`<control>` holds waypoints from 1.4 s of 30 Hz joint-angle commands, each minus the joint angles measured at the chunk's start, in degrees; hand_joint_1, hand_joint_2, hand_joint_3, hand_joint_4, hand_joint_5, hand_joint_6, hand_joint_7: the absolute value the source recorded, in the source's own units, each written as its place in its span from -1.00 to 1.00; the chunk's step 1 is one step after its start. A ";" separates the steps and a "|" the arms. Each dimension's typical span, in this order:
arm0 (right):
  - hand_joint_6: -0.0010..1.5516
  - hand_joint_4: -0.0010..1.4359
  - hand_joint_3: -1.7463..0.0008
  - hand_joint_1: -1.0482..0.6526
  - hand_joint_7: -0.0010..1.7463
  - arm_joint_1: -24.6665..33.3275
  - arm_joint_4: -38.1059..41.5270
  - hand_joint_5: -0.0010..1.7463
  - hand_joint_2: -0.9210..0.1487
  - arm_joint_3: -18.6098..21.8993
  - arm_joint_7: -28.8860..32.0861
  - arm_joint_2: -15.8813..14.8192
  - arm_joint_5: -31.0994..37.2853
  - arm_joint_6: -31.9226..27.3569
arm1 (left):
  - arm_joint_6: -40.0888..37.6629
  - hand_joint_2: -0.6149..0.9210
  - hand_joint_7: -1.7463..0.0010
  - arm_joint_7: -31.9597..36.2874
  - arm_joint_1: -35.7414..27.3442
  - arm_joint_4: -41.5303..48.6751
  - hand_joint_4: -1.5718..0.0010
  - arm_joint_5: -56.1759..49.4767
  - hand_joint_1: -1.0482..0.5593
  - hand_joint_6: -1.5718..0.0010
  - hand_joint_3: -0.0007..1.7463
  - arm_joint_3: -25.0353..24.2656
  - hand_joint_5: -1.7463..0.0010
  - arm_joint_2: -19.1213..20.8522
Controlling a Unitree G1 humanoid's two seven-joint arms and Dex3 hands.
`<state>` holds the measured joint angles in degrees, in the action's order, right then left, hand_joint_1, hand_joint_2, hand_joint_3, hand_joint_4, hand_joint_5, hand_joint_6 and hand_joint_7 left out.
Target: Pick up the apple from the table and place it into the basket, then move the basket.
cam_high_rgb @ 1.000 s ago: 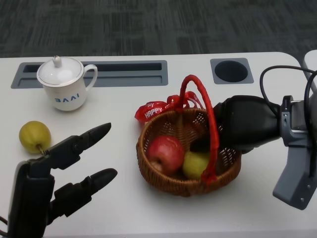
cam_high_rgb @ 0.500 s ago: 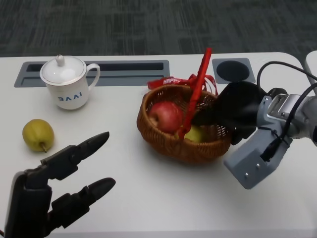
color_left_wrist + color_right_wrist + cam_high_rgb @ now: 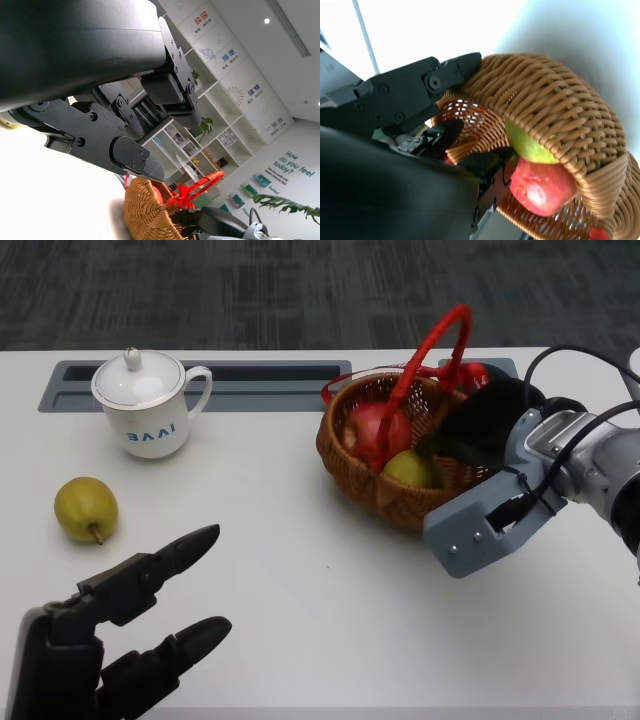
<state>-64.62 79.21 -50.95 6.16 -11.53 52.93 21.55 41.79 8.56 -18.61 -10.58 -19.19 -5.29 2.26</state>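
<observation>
We have the wicker basket (image 3: 385, 485) gripped at its rim by our right hand (image 3: 480, 430), fingers hooked over the wall nearest that arm; the basket looks tipped, though we cannot tell whether its base is off the table (image 3: 320, 590); the red apple (image 3: 375, 428) sits inside it, touching a green fruit (image 3: 410, 468), so we judge the placing done and the moving under way. The risks we see come from that tilt and the one-sided hold: in the right wrist view both fruits press against the wicker wall (image 3: 560, 120), and a steeper tip could roll them over the rim; a grip on one edge only might also let the basket swing or slip. The red handle (image 3: 430, 355) leans across the basket and could snag our fingers. Our left hand (image 3: 120, 640) rests spread and empty, well apart from the basket; the pear (image 3: 85, 508) and lidded mug (image 3: 148, 405) lie beyond it, further still from the basket.
</observation>
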 commanded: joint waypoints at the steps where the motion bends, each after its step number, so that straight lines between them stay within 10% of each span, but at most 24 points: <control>1: 0.26 0.51 0.97 -0.07 -0.99 2.97 1.97 -0.99 -0.99 1.25 -4.08 -0.41 0.09 -4.33 | 1.54 0.90 0.99 1.39 -1.49 -1.10 -0.22 0.11 -0.02 -0.08 -1.00 -0.48 0.99 -0.20; 12: 0.31 0.42 0.99 -0.11 -0.99 2.86 2.14 -0.99 -0.91 6.99 -4.56 2.16 -1.52 -16.22 | 5.02 0.88 0.99 1.49 -10.36 -6.06 -0.23 -0.76 -0.05 -0.11 -1.00 -0.05 0.99 -1.97; 22: -0.05 0.42 0.97 -0.18 -1.00 4.31 2.20 -0.97 -0.99 10.78 -3.44 3.06 -2.16 -23.97 | 10.34 0.89 1.00 1.65 -23.15 -10.39 -0.22 -2.26 -0.06 -0.09 -1.00 -0.63 1.00 -4.02; 29: -0.37 0.16 0.98 -0.21 -1.00 5.32 2.05 -0.99 -0.97 21.34 -4.94 2.53 -9.94 -26.28 | 14.41 0.87 1.00 1.54 -28.89 -11.82 -0.24 -1.37 -0.02 -0.08 -1.00 -1.15 0.99 -4.85; 32: -0.55 -0.09 0.68 -0.41 -0.99 5.36 1.73 -0.99 -0.99 28.23 -4.21 2.86 -15.11 -26.19 | 15.56 0.87 0.99 1.22 -30.32 -12.04 -0.24 -1.02 -0.04 -0.09 -1.00 -2.00 0.99 -4.88; 42: -0.25 0.05 0.99 -0.32 -0.99 6.77 1.32 -0.89 -0.76 23.82 -1.45 1.73 -9.28 -18.96 | 13.64 0.87 1.00 -0.33 -25.80 -11.75 -0.25 -0.55 -0.05 -0.09 -1.00 -2.65 0.99 -3.58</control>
<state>-59.69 79.98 -26.04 5.18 -9.46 42.79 0.97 55.88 8.96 -45.18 -21.95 -19.55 -7.96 -1.91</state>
